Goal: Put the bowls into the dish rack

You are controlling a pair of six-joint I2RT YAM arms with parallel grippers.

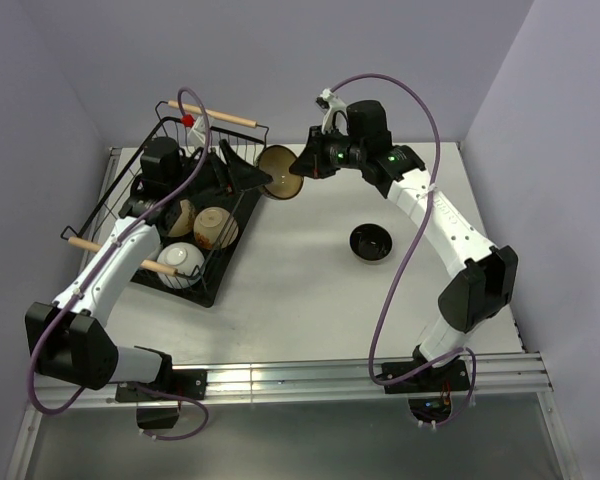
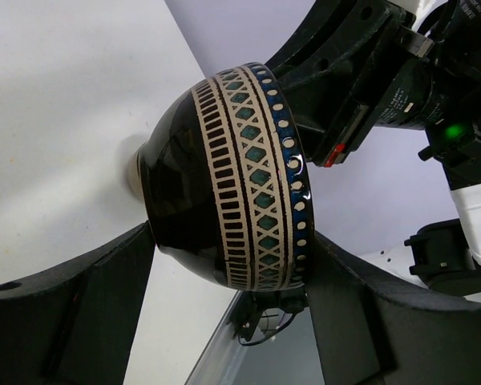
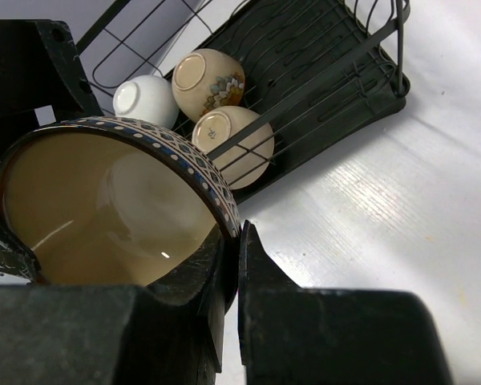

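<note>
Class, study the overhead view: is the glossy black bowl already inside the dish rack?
No, the black bowl sits on the bare table, well right of the dish rack.

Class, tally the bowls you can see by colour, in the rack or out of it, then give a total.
white bowl: 1
cream-beige bowls: 2
brown bowl, tan inside: 1
black bowl: 1
Total: 5

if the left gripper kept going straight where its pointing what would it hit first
The round brown ceramic bowl with the patterned rim band: it sits between the fingers of the left gripper, held at its rim by the right gripper. Whether the left fingers touch it is unclear.
</note>
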